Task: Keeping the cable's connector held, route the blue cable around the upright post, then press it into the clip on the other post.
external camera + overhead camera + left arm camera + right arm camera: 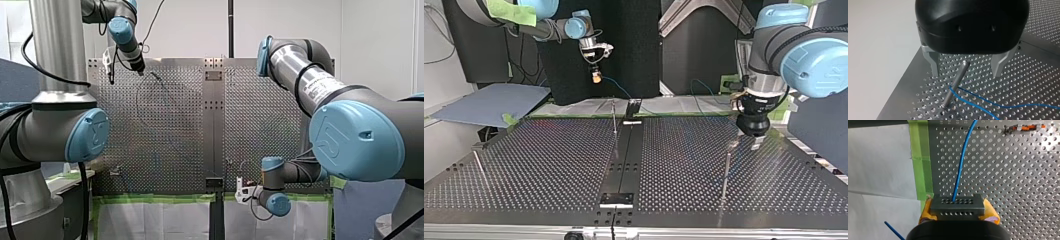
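Gripping is recorded at my right gripper [958,210]: its yellow pads [992,213] are closed on the two sides of the connector [957,205], a grey metal block with rows of small holes. The blue cable [962,162] is seen leaving the block's forward face and running straight ahead of the gripper over the perforated table [1010,182], close to the strip of green tape [921,157] along the table's edge. A second short blue length is seen beside the gripper, over the white sheet [878,157].

My left gripper [966,74], black with bare metal fingers [934,67], is held spread wide. The tip of the upright post [954,86] is placed between the fingers, and neither finger is touched by it. The cable is looped around the post's lower part, below the fingertips and apart from them. From the loop, two strands are laid across the table, away from the post. No cable is held by this gripper.

In the top view, the two grippers are found well apart.
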`<state>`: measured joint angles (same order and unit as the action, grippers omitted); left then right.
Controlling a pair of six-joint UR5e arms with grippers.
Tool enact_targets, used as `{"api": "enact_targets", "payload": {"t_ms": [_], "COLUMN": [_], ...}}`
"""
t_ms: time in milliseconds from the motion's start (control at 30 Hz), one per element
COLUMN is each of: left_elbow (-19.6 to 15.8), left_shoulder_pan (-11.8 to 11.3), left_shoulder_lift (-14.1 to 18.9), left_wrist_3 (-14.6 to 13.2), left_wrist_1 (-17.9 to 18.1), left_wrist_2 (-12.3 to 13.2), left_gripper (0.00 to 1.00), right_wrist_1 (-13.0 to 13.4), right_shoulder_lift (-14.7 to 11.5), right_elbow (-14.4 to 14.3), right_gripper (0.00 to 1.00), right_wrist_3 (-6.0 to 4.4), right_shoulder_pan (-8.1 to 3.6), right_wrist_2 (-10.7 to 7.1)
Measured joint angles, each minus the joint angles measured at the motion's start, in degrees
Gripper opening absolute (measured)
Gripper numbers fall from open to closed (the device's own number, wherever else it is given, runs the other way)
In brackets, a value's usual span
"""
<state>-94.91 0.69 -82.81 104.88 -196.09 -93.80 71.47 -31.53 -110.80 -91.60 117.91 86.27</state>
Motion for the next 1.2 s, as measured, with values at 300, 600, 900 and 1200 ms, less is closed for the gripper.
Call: {"api": "enact_targets", "payload": {"t_ms": [300,600,900,1200], "left_elbow": [0.0,0.0,0.0,3.0], "left_shoulder_pan": [0.3,0.8,2.0,6.0], "left_shoulder_lift": [0.0,0.0,0.2,-2.8], "left_wrist_3": [0.0,0.2,-2.5,-7.9], "left_wrist_1": [0.0,0.1,1.6,3.0], "left_wrist_2": [0.1,0.0,-0.5,-1.3], "left_gripper": [1.00,1.00,1.00,1.00], "right_wrist_1": [0.0,0.0,0.0,-0.2], "right_shoulder_lift": [0.0,0.0,0.0,0.0], "right_elbow": [0.0,0.0,0.0,0.0], "right_gripper": [0.00,0.00,0.00,0.00], "right_wrist_3": [0.00,0.00,0.00,0.00], "right_shoulder_pan": [0.01,0.00,0.00,0.01], "right_wrist_2": [0.00,-0.01,0.02,0.02]}}
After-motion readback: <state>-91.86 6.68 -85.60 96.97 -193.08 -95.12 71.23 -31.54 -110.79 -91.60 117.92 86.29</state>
